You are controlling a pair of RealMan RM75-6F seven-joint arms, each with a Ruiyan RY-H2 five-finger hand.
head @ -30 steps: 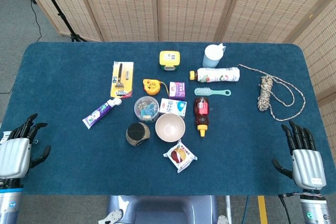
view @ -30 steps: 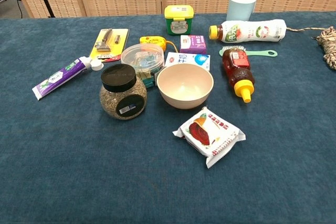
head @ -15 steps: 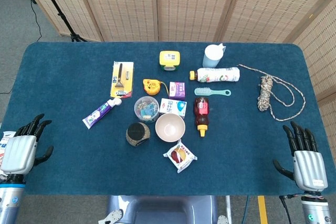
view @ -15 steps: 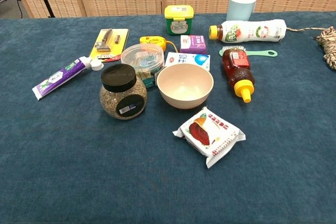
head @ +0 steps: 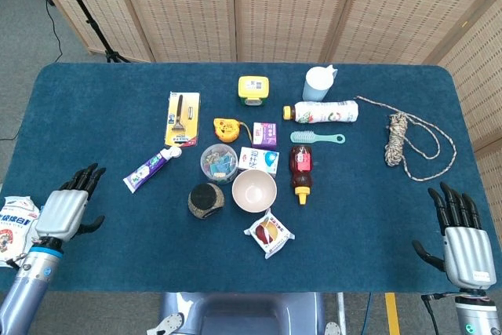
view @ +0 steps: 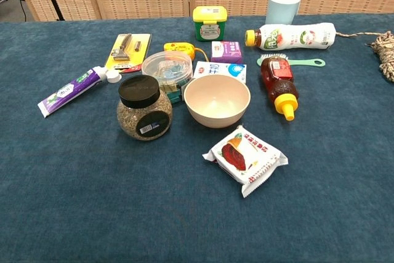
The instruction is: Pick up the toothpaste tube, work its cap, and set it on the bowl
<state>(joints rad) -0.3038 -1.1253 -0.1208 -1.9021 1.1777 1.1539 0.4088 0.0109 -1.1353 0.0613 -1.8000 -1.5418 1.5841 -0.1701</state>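
The toothpaste tube (head: 150, 169) (view: 75, 89) lies flat on the blue table, white cap toward the razor card, purple and white body pointing to the near left. The beige bowl (head: 254, 190) (view: 217, 100) stands upright mid-table, with nothing in it. My left hand (head: 64, 209) hovers open at the near left corner, well short of the tube, fingers spread and pointing away. At the near right corner my right hand (head: 463, 233) is open too, far from everything. Neither hand shows in the chest view.
A black-lidded jar (view: 144, 108) stands between tube and bowl. A clear tub (view: 167, 69), milk carton (view: 220, 71), syrup bottle (view: 278, 84), razor card (view: 128, 50), brush, drink bottle, cup and rope (head: 398, 137) crowd the far half; a snack packet lies in front of the bowl. A packet (head: 14, 225) lies on the table at the near left corner.
My left hand has moved right and forward over the table's near left corner toward the tube. The right hand has slipped slightly down and right. The objects have not moved.
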